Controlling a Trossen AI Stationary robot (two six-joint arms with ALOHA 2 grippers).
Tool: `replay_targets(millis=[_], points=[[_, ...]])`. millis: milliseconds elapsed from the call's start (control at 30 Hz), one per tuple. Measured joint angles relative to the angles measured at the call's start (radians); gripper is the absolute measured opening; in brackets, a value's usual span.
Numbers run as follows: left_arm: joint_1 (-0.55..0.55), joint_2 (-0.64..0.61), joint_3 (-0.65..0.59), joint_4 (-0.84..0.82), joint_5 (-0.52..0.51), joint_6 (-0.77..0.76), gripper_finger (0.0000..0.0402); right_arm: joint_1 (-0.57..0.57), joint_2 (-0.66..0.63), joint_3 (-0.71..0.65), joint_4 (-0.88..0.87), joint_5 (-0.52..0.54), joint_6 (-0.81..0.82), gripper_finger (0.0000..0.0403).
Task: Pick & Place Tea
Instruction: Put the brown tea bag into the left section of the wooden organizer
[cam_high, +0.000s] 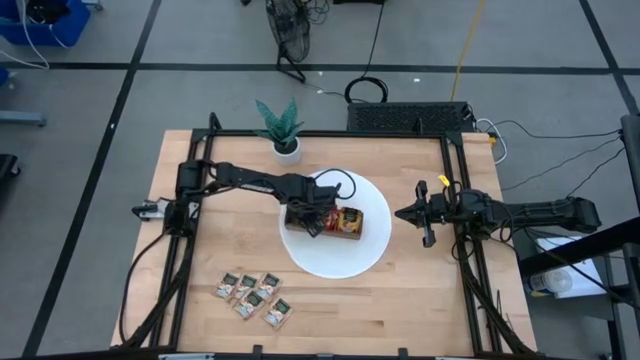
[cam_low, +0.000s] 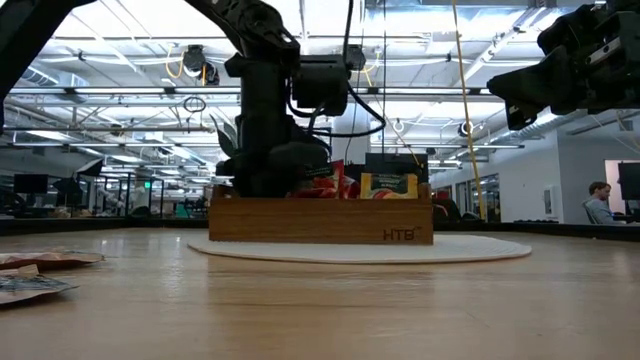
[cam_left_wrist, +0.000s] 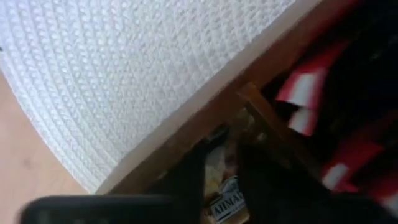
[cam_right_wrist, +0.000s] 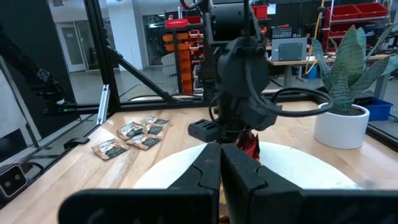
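Placing step, by judgement: left pincer (cam_high: 312, 222) down in wooden tray (cam_high: 352, 236) at mat (cam_high: 340, 262) centre, pinching beige sachet (cam_left_wrist: 225, 198). Five more beige sachets (cam_high: 253, 295) at 7 o'clock on tabletop (cam_high: 420, 300). Right pincer (cam_high: 428, 214) pressed together, idle at 3 o'clock. Next: release, lift clear.

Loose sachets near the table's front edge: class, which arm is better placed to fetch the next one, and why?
Probably the left. Its gripper works at the tray, nearer the sachets; the right gripper waits beside the mat's far side.
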Motion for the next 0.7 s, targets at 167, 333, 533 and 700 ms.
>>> replay_targets(millis=[167,333,533,700], points=[[0.007,-0.001,-0.006,-0.008,-0.020,0.059,0.0012,0.000,0.000,0.000,0.000,0.000,0.000,0.0004],[-0.006,-0.021,0.038,-0.067,-0.046,0.113,0.0004,0.000,-0.001,0.000,0.001,0.000,0.000,0.0004],[-0.052,-0.108,0.087,-0.098,-0.148,0.143,0.0002,0.000,-0.001,0.000,0.001,0.000,0.000,0.0004],[-0.095,-0.212,0.096,-0.100,-0.233,0.146,0.0001,0.000,0.000,0.000,-0.002,0.000,0.000,0.0004]])
